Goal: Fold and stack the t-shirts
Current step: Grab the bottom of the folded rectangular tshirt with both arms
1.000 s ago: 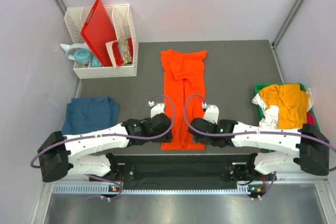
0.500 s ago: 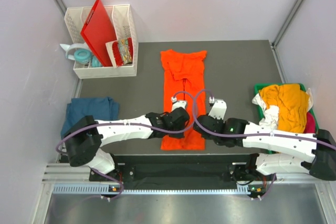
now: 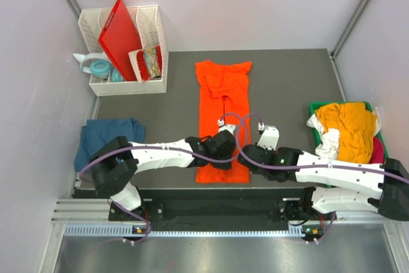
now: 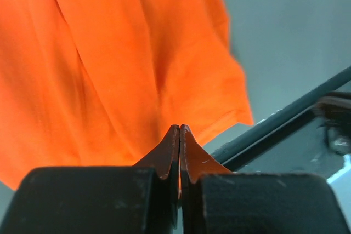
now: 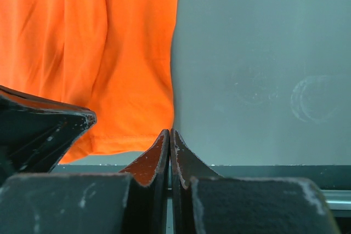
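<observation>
The bright orange t-shirt (image 3: 223, 94) lies as a long narrow strip down the middle of the table. My left gripper (image 3: 219, 156) hovers over its near end, jaws shut, and the left wrist view shows the orange cloth (image 4: 109, 53) spread flat beyond the closed fingertips (image 4: 180, 128). My right gripper (image 3: 248, 156) is just off the shirt's near right corner (image 5: 137, 124), also shut with nothing between its fingers (image 5: 170, 131). A dark teal-blue t-shirt (image 3: 108, 137) lies folded at the left. Mustard-yellow and white t-shirts (image 3: 348, 126) are heaped at the right.
The heap sits in a green bin (image 3: 316, 105) at the right edge. A white basket (image 3: 155, 30) at the back left holds a red board (image 3: 121, 36) and packets, with white-and-teal headphones at its left side. The table's near edge rail (image 4: 285, 119) runs just below the shirt's hem.
Both grippers have closed from open. The left arm swung right, from the shirt's left side onto its near end. The right gripper shifted slightly right.
</observation>
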Tool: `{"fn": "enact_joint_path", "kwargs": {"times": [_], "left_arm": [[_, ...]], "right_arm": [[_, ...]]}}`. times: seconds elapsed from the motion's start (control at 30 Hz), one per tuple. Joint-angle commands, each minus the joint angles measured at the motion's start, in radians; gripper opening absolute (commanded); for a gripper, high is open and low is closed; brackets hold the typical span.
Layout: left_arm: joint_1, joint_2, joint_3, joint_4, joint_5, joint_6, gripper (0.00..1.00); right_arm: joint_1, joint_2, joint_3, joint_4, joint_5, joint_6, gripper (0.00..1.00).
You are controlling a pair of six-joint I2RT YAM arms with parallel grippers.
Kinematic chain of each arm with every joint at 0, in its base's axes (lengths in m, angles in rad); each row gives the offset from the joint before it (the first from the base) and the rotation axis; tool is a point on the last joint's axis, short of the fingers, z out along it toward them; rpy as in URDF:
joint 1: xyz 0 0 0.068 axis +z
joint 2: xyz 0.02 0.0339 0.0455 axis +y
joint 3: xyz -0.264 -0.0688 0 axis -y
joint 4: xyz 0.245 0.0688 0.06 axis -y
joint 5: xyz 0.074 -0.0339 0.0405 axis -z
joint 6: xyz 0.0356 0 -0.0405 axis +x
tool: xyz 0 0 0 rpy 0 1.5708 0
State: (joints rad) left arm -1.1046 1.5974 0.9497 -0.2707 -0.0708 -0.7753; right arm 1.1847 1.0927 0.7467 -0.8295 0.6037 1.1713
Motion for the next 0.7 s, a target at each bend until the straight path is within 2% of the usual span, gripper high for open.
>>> {"fn": "enact_joint_path", "kwargs": {"times": [0.0,0.27,0.43,0.53,0.67], "left_arm": [[-0.005,0.007,-0.043,0.013,0.011,-0.001,0.0],[-0.005,-0.086,-0.149,-0.09,-0.11,-0.084,0.0],[-0.003,-0.148,-0.195,-0.096,-0.164,-0.12,0.0],[-0.003,-0.126,-0.21,-0.081,-0.143,-0.133,0.0],[-0.003,-0.024,-0.201,-0.067,-0.078,-0.137,0.0]], "right_arm": [[0.012,0.015,0.008,0.018,-0.007,0.005,0.0],[0.012,0.03,0.01,0.033,-0.007,-0.007,0.0],[0.012,0.053,0.006,0.053,-0.025,-0.019,0.0],[0.012,0.067,-0.001,0.064,-0.035,-0.022,0.0],[0.012,0.079,-0.004,0.064,-0.039,-0.024,0.0]]}}
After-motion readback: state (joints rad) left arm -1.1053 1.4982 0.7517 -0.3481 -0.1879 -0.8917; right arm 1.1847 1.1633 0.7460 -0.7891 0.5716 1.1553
